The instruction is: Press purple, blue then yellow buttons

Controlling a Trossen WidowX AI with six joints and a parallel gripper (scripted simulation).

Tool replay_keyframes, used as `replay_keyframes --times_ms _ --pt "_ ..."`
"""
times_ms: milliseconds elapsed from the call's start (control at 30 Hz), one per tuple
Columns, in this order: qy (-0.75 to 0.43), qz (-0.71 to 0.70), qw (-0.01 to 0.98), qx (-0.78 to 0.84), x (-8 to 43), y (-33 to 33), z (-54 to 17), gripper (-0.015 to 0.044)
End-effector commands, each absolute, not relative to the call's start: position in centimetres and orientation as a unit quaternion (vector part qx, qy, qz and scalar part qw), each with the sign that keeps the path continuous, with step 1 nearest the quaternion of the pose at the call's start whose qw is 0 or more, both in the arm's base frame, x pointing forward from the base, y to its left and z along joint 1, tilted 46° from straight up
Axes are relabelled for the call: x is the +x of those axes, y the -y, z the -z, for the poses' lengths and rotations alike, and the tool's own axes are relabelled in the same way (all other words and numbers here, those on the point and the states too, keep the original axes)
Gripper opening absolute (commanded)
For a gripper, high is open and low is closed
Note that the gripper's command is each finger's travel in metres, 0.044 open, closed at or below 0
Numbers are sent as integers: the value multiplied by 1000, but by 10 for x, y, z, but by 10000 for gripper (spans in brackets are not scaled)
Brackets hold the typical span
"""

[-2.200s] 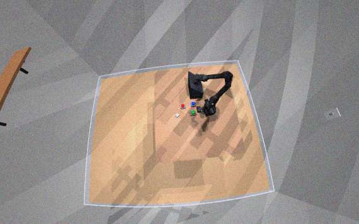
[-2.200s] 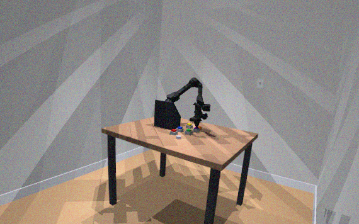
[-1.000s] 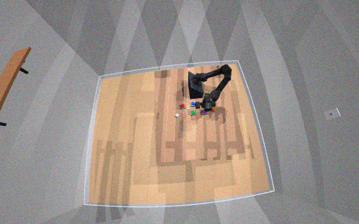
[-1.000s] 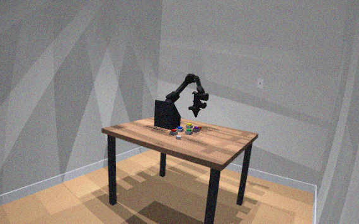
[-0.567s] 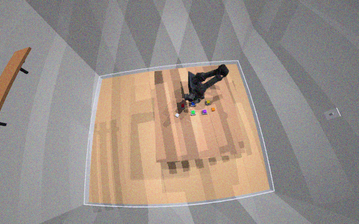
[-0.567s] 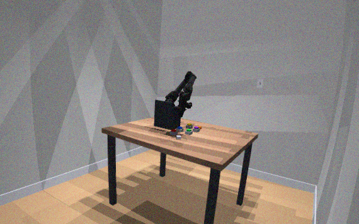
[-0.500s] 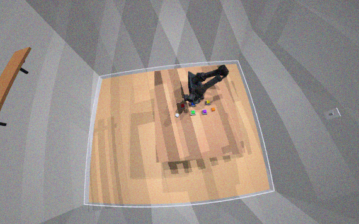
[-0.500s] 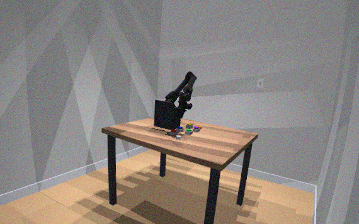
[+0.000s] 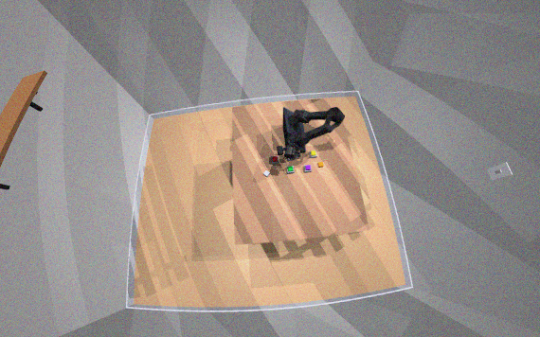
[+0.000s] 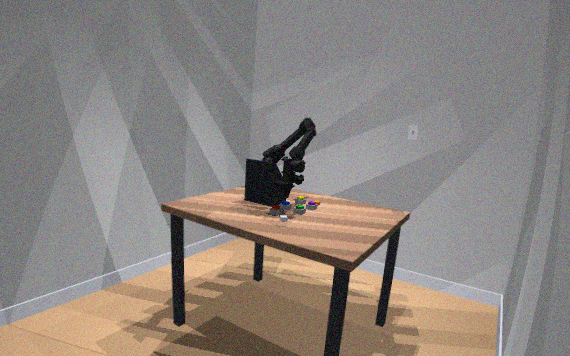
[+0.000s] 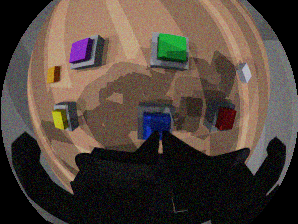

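Note:
My gripper is shut and empty. In the wrist view its tips overlap the near edge of the blue button; I cannot tell if they touch it. The top view does not show the blue button clearly, as the arm covers that spot. The purple button stands at the upper left in the wrist view, with its cap up. The yellow button stands left of the blue one in the wrist view, also cap up.
A green button stands beyond the blue one in the wrist view. A red button stands to the right. A white block lies at the far right, an orange block at the far left.

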State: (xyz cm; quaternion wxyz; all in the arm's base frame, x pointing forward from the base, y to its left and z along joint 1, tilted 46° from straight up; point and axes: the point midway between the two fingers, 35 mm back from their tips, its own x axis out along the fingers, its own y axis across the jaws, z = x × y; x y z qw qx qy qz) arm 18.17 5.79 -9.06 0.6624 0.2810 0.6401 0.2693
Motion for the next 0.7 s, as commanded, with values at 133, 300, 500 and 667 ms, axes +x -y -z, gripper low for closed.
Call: replay_keyframes --times_ms 133,300,500,667 --pt "-645 -268 656 286 178 -69 100 20" --pt "-644 -269 656 287 178 -75 106 20" --pt "-644 -270 655 287 177 -82 111 20" --pt "-644 -270 655 287 177 -83 112 20"
